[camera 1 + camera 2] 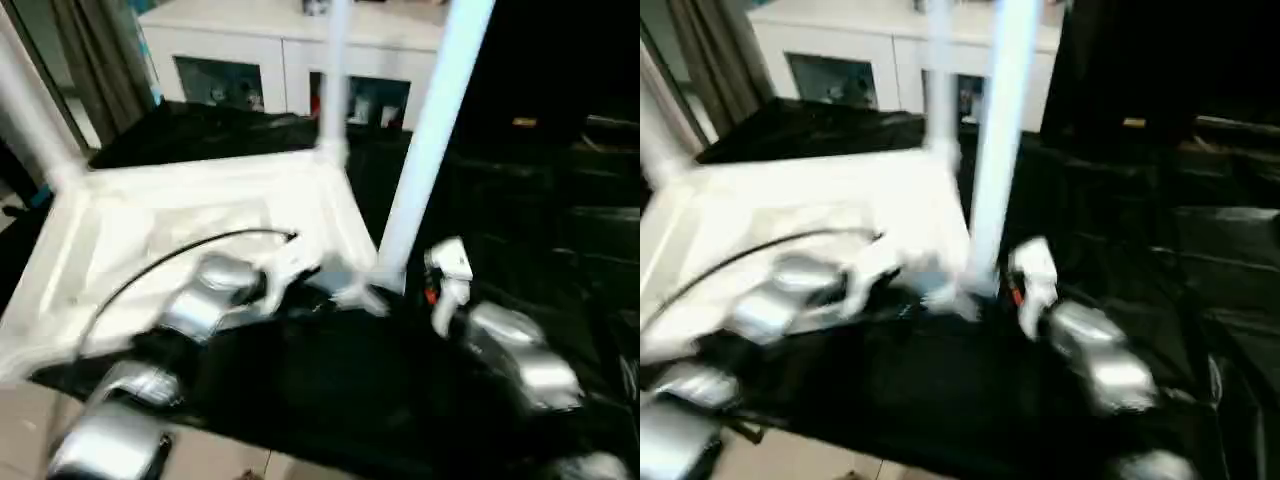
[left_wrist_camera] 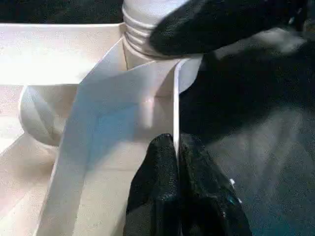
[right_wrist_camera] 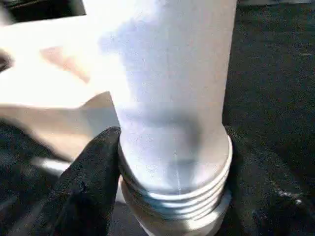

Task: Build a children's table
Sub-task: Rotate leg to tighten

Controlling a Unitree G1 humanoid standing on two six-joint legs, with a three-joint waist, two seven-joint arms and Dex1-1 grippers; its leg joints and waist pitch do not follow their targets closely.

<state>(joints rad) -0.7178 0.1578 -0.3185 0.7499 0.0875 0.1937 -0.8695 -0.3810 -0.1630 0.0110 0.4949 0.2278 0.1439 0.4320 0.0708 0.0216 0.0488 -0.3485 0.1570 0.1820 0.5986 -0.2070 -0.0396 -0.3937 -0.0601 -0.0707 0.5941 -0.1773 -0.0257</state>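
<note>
**Left wrist view: fingers pinched on the table top's rim beside the corner leg**

Left wrist view puts the left gripper (image 2: 176,162) nearest, its two black fingers (image 2: 157,182) pressed together on the thin upright rim of the white table top (image 2: 74,64), just short of the corner socket. At that socket stands a white leg (image 3: 172,93), its threaded end showing ridges just above the socket. The right gripper (image 3: 172,196) clasps this threaded end, one black finger (image 3: 88,187) on each side of it, jaws held apart by the leg's width.

From the head camera, the table top (image 1: 90,250) lies upside down on a black-covered surface (image 1: 330,390), its ribbed underside facing up. The leg in the right gripper's grasp (image 1: 430,130) rises from the top's near corner, the one toward the right arm, tilting slightly away from the top. A second leg (image 1: 335,70) stands upright at the far corner behind it, and a third (image 1: 30,110) rises at the far corner on the left-arm side. A black cable (image 1: 170,260) arcs over the top above the left forearm.

Beyond the table top stands a white cabinet (image 1: 270,50) with glass doors, and a grey curtain (image 1: 95,50) hangs beside it.
</note>
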